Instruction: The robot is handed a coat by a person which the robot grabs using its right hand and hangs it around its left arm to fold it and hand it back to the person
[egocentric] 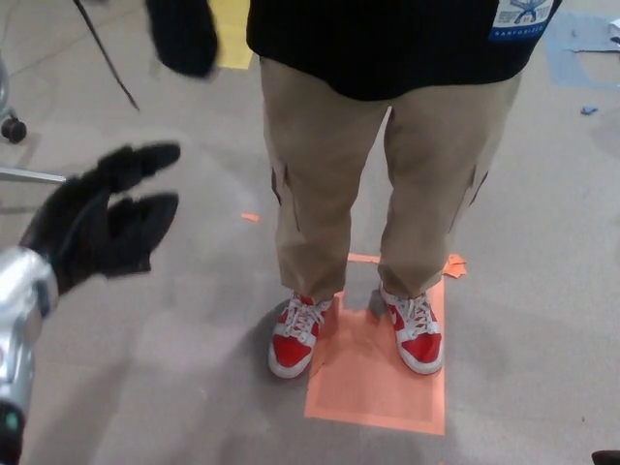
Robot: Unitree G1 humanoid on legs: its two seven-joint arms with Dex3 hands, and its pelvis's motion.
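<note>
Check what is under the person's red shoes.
An orange sheet lies flat on the grey floor. The shoe at picture right stands on it; the shoe at picture left overlaps only its edge. Whatever is directly beneath the soles is covered.

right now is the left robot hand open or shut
Open: the left robot hand holds nothing, and its fingers are spread apart.

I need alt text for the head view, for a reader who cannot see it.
The robot's black left hand is open, holding nothing, before a person in beige trousers and red and white sneakers standing on an orange floor patch. A blurred dark object shows top left.
</note>
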